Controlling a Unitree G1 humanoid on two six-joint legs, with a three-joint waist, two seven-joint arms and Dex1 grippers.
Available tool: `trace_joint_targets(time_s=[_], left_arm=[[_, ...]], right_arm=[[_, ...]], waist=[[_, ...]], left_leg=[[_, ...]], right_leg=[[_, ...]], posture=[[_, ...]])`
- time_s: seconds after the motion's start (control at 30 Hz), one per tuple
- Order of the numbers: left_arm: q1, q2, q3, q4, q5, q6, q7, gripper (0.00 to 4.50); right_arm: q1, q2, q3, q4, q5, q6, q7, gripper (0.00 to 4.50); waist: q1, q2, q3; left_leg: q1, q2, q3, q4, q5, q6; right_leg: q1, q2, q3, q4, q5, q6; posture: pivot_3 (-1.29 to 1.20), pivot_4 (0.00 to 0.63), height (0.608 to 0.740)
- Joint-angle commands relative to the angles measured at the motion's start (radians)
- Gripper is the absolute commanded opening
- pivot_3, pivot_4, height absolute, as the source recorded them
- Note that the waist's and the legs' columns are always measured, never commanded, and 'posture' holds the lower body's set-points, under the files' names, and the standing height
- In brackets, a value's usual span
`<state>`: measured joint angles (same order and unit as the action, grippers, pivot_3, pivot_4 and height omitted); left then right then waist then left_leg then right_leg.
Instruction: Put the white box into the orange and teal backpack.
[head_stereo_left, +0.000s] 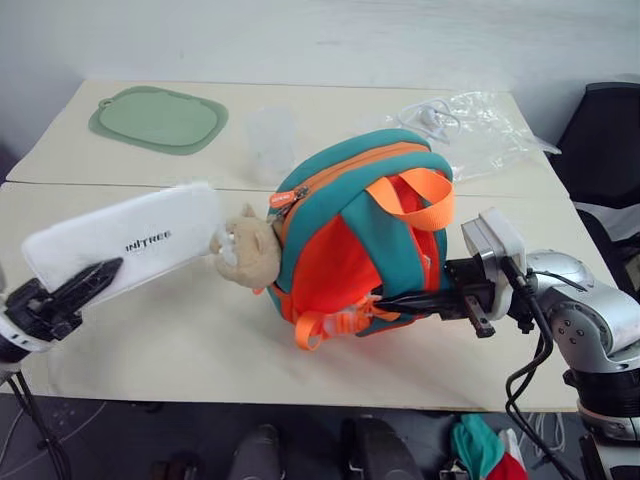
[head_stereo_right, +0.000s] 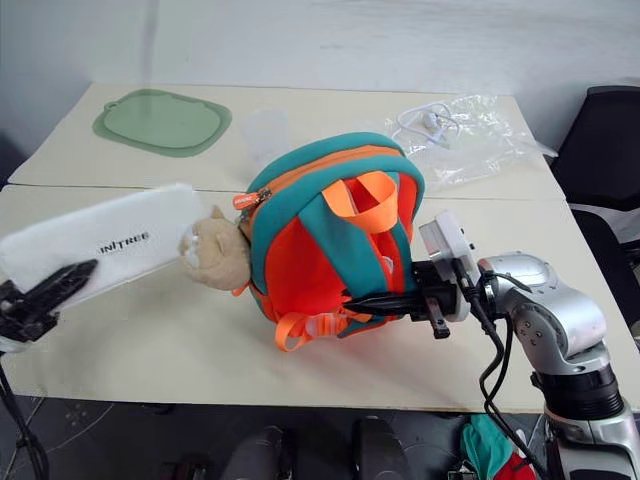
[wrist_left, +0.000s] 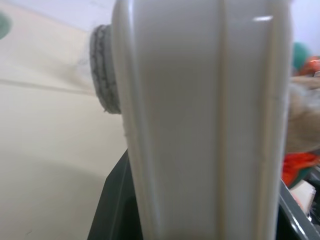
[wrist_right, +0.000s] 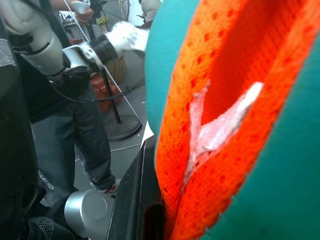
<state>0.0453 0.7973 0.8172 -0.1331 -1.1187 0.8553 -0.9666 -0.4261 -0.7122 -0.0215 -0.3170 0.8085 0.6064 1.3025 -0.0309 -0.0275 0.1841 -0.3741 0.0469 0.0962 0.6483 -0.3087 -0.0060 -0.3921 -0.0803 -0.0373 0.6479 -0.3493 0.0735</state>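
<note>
The white box (head_stereo_left: 125, 243) is held in the left tool (head_stereo_left: 75, 288), left of the orange and teal backpack (head_stereo_left: 350, 240) (zipper apparently closed). The backpack is clamped by the right tool (head_stereo_right: 385, 299) above the counter (head_stereo_left: 150, 340); insertion is not yet done.

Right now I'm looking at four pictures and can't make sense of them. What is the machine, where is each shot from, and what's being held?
It is a two-armed humanoid robot. Two pictures come from its head, looking down at a table; two come from wrist cameras. The left gripper holds the white box above the table. The right gripper is clamped on the orange and teal backpack, whose zipper looks closed. Farther back lie a green mat, a clear cup and a clear plastic bag.
</note>
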Motion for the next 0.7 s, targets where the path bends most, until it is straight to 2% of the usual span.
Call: trace_joint_targets(time_s=[0.03,0.13,0.3,0.57,0.7], left_arm=[[0.022,0.022,0.011,-0.173,-0.132,0.067,0.041,1.36],[0.049,0.040,-0.028,-0.251,-0.151,0.092,0.047,1.36],[0.033,0.038,-0.064,-0.255,-0.189,0.091,0.066,1.36],[0.047,0.134,0.081,-0.197,-0.398,0.176,0.133,1.36],[0.078,0.155,0.057,-0.248,-0.430,0.202,0.137,1.36]], right_arm=[[-0.009,0.012,-0.009,-0.006,-0.006,-0.030,-0.005,0.18],[-0.025,0.030,0.006,0.004,-0.014,-0.039,-0.007,0.18],[-0.042,0.053,0.025,0.012,-0.024,-0.041,-0.008,0.18],[-0.043,0.075,0.028,0.033,-0.048,-0.056,-0.013,0.18],[-0.049,0.099,0.043,0.049,-0.063,-0.071,-0.019,0.18]], waist=[[0.003,0.000,0.000],[0.000,0.001,0.000],[0.000,0.001,0.001],[-0.003,0.001,0.001],[-0.004,0.002,0.001]], left_leg=[[0.000,-0.001,-0.001,0.000,0.000,0.000],[0.000,-0.001,-0.001,0.000,0.000,0.000],[0.000,0.000,-0.001,0.000,0.001,0.000],[-0.001,0.000,-0.001,0.000,0.001,0.000],[-0.001,0.000,-0.001,0.000,0.001,0.000]], right_leg=[[0.001,-0.001,-0.001,0.000,0.000,0.000],[0.001,-0.001,-0.001,0.000,0.000,0.000],[0.001,0.000,-0.001,0.000,0.000,0.000],[0.000,0.000,-0.002,-0.001,0.000,0.000],[0.000,0.000,-0.002,0.000,0.000,0.000]], posture=[[0.00,0.150,0.740],[0.00,0.150,0.740],[0.00,0.150,0.740],[0.00,0.150,0.740],[0.00,0.150,0.740]])
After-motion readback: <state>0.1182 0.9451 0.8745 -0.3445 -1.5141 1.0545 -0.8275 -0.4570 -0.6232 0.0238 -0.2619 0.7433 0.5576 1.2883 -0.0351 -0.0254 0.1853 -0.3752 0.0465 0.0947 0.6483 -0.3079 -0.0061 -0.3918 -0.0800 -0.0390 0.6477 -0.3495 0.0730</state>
